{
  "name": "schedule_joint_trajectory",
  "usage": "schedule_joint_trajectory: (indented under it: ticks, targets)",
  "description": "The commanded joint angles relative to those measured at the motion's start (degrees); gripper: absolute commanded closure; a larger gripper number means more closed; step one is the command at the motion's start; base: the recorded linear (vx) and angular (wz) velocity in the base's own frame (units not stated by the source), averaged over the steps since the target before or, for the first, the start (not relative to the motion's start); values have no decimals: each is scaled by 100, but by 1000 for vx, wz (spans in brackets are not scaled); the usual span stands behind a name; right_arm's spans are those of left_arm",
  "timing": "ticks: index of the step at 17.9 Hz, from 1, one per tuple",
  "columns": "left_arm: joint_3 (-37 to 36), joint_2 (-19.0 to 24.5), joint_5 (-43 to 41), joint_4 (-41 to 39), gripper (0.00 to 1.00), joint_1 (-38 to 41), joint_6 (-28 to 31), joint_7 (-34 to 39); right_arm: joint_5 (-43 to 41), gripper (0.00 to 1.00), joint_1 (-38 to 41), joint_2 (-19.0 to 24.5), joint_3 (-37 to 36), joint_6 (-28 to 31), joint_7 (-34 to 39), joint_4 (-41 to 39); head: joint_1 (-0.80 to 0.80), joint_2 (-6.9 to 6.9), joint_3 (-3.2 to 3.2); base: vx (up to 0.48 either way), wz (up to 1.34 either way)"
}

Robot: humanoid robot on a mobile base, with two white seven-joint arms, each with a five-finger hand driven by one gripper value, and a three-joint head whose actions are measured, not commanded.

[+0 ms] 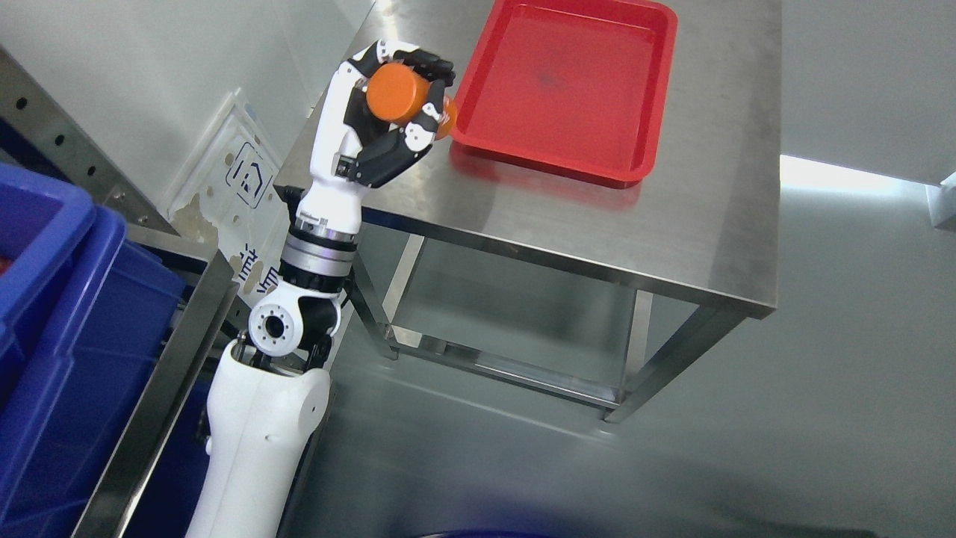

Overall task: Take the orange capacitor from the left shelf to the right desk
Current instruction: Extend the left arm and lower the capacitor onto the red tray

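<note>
My left hand [403, 101] is raised over the left end of the steel desk [597, 224], fingers curled around an orange cylindrical capacitor [397, 93]. The capacitor lies sideways in the grip, its flat round end facing the camera, its far end just beside the left rim of the red tray [650, 97]. The white left arm rises from the lower left of the picture. The tray sits on the desk's far part with nothing in it. My right hand does not show.
Blue plastic bins [60, 314] sit on the metal shelf [160, 366] at the left edge. A white panel with a house symbol [246, 175] leans against the wall behind the arm. Grey floor lies below and right of the desk.
</note>
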Motion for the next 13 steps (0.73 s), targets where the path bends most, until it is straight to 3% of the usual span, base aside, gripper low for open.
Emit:
schedule_joint_trajectory:
  ticks: [1, 2, 5, 13]
  targets:
    - [-790, 100, 2, 657, 92, -1354, 841, -3, 18, 0, 114, -100, -97, -2, 1, -100, 0, 0, 0, 243, 11]
    - [-1000, 100, 11, 850, 92, -1565, 1183, -3, 18, 0, 114, -100, -97, -2, 1, -100, 0, 0, 0, 234, -4]
    - [-1467, 100, 46, 1623, 92, -2058, 1450, -12, 18, 0, 114, -100, -97, -2, 1, -100, 0, 0, 0, 207, -57]
    - [-2356, 100, 328, 3356, 92, -2437, 1459, 6, 18, 0, 114, -100, -97, -2, 1, -100, 0, 0, 0, 136, -82]
